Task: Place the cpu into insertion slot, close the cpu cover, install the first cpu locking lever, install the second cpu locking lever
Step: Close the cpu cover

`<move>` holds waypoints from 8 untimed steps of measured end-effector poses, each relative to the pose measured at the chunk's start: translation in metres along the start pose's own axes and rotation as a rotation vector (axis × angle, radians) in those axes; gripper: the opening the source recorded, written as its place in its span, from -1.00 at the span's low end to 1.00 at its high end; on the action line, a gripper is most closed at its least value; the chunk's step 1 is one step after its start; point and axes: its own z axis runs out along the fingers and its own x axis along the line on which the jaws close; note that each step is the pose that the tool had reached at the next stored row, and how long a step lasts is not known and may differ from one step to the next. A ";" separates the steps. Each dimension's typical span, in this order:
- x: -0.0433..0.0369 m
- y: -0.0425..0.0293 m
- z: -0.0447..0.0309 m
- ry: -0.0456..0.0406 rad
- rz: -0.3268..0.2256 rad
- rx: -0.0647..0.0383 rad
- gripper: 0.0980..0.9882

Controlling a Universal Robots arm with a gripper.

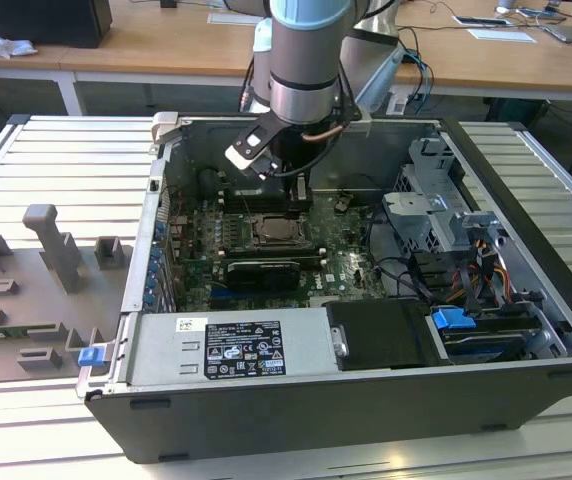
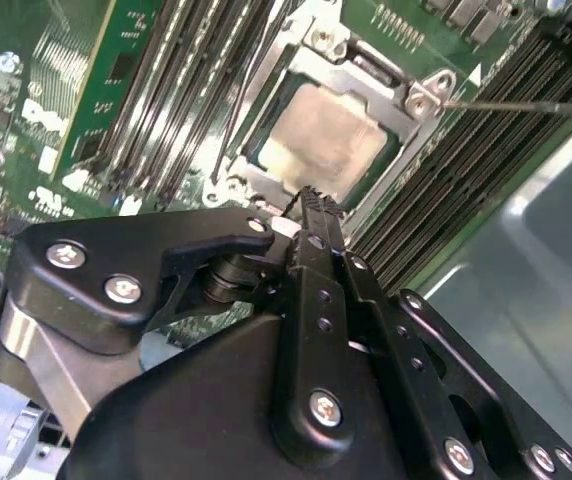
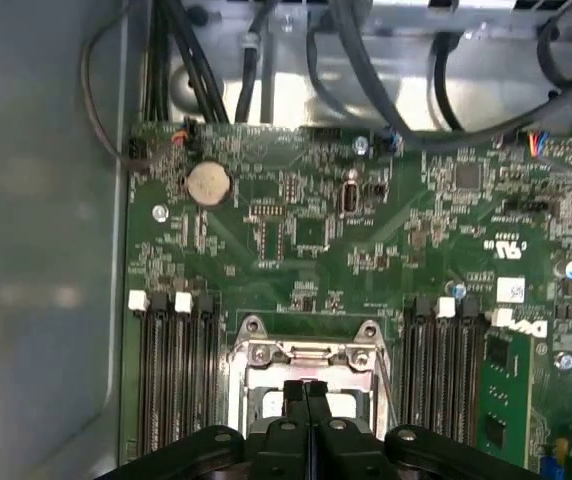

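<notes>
The cpu (image 2: 328,140) lies flat in the insertion slot (image 1: 274,233), its pale silvery top showing. The cpu cover (image 2: 421,95) lies down around it as a silver frame; its hinge edge (image 3: 309,352) is visible in the first wrist view. A thin locking lever rod (image 2: 526,104) sticks out sideways from one socket corner, and another thin rod (image 2: 244,105) runs along the opposite side. My gripper (image 2: 311,200) hangs just above the socket edge, its black fingers pressed together with nothing between them. In the first wrist view the gripper (image 3: 307,392) covers part of the socket. The exterior view shows the gripper (image 1: 301,198) low inside the case.
Long memory slots (image 3: 178,370) flank the socket on both sides. A black card (image 1: 261,270) lies in front of it. A labelled power supply (image 1: 241,348) and a drive cage (image 1: 436,215) with cables fill the case's front and the exterior view's right. Grey fixtures (image 1: 51,250) stand outside.
</notes>
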 end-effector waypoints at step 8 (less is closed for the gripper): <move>0.0004 -0.0107 0.0002 0.0007 0.000 0.000 -0.98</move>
